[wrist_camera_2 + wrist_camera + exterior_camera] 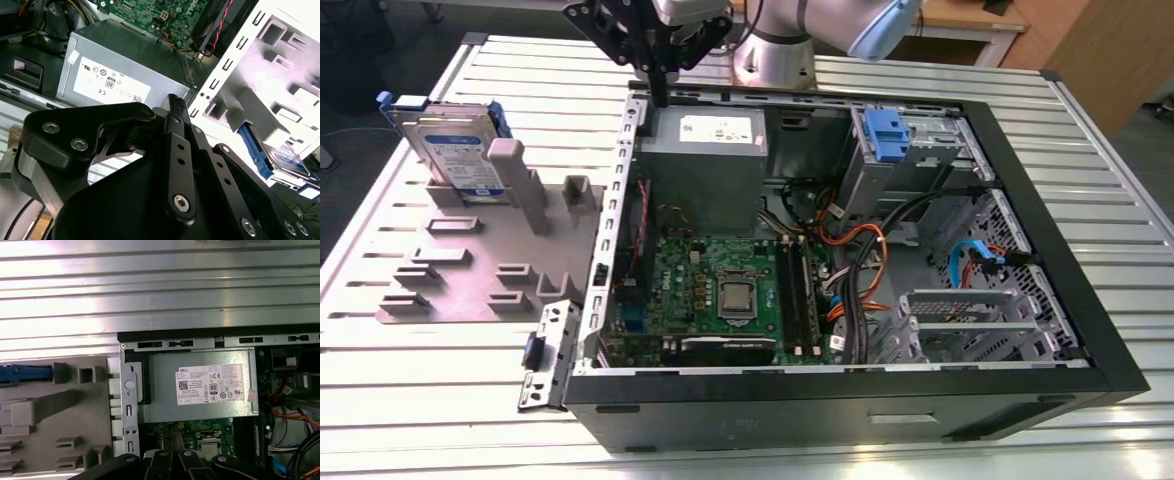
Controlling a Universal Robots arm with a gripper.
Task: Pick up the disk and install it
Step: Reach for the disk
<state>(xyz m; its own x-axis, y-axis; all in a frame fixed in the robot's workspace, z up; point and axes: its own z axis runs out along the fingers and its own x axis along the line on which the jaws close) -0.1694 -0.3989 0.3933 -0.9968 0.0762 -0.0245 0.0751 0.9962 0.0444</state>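
Observation:
The disk (pixel 454 152) stands on edge in a slot of the grey holder (pixel 467 270), at the exterior view's left; it has a white-and-blue label and blue side rails. In the second wrist view the disk (pixel 286 159) shows at the edge, and in the first wrist view its blue rail (pixel 25 374) pokes out. My gripper (pixel 662 98) hangs above the back left corner of the open computer case (pixel 1067 290), well to the right of the disk. Its black fingers (pixel 173 102) lie pressed together with nothing between them. The gripper (pixel 172 455) sits by the large grey metal box.
A large grey metal box (pixel 707 150) with a white sticker fills the case's back left. A drive bay with a blue latch (pixel 887 135) sits at the back right. Cables (pixel 854 250), a motherboard (pixel 720 290) and a metal cage (pixel 974 320) fill the case. A ribbed metal table (pixel 454 400) lies below.

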